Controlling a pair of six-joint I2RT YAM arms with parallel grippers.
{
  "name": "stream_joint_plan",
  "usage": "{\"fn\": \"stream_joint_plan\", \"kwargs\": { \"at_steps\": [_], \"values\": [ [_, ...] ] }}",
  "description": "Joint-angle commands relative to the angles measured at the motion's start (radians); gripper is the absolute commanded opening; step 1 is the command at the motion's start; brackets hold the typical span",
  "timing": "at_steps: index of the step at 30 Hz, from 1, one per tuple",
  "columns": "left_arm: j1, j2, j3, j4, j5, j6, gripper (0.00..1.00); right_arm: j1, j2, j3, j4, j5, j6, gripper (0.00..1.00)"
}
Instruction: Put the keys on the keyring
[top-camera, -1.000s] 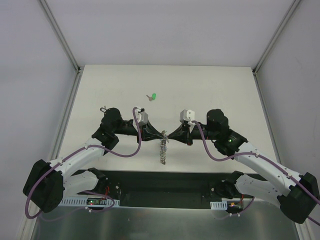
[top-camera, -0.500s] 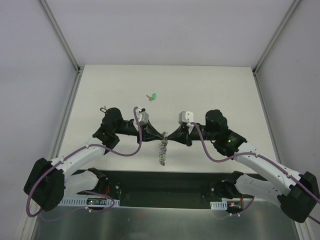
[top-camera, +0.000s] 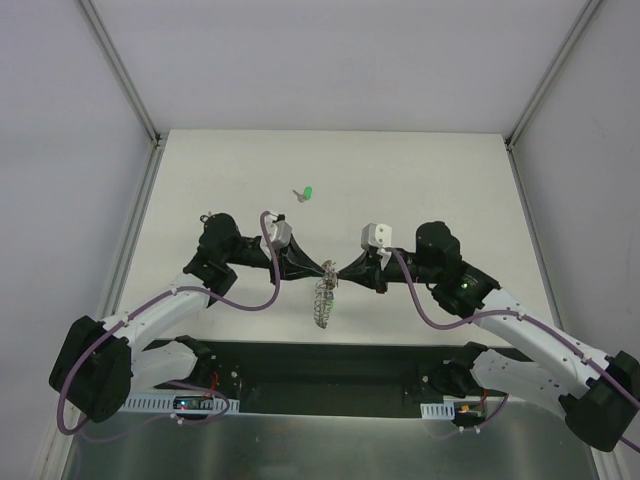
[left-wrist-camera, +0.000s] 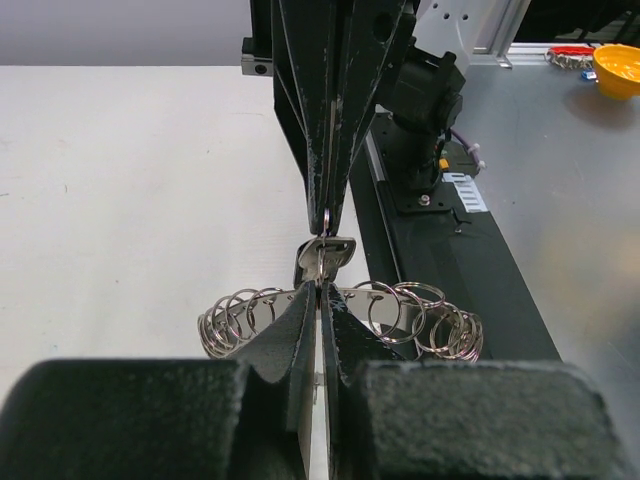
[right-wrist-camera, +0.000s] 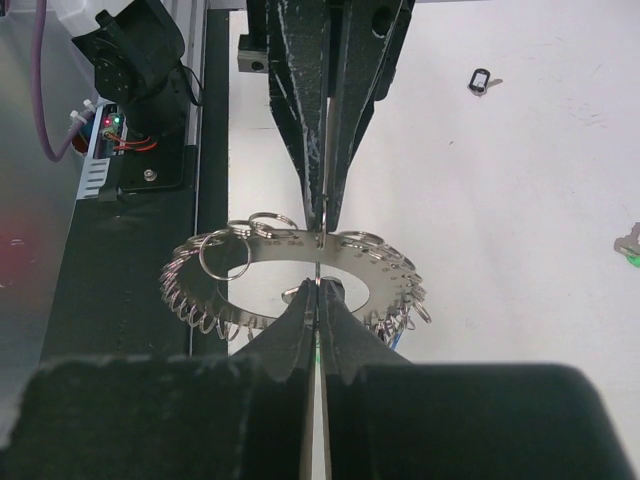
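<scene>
Top view: left claw (top-camera: 324, 270) and right claw (top-camera: 339, 272) meet tip to tip, both shut tight; keyring (top-camera: 321, 300) hangs just under them.
Left wrist view: left claw pinches the keyring's rim; a key (left-wrist-camera: 325, 255) sits just past it.
Right wrist view: right claw pinches that key, pointing it at the rim.

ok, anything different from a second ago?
Small shift only: the left gripper swung slightly left at its wrist end, and the keyring hanging below the tips turned from edge-on to showing more of its face. No grip changed: both stay shut, left on the keyring, right gripper apparently on a key. The green key lies where it was.
</scene>
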Motion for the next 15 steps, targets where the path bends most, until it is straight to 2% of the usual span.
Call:
{"fn": "stream_joint_plan", "kwargs": {
  "at_steps": [1, 4, 9, 15],
  "values": [
    [0.030, 0.027, 0.037, 0.165, 0.145, -0.073, 0.00, 0.006, -0.042, 0.023, 0.004, -0.008, -0.009, 0.01],
    [0.033, 0.034, 0.040, 0.151, 0.160, -0.053, 0.00, 0.004, -0.052, 0.008, 0.009, -0.013, 0.000, 0.01],
    [0.037, 0.029, 0.071, -0.003, 0.173, 0.068, 0.00, 0.010, -0.056, -0.006, 0.042, 0.003, 0.013, 0.01],
    [0.043, 0.026, 0.080, -0.033, 0.179, 0.093, 0.00, 0.044, -0.036, -0.001, 0.053, 0.015, 0.008, 0.01]
  ]
}}
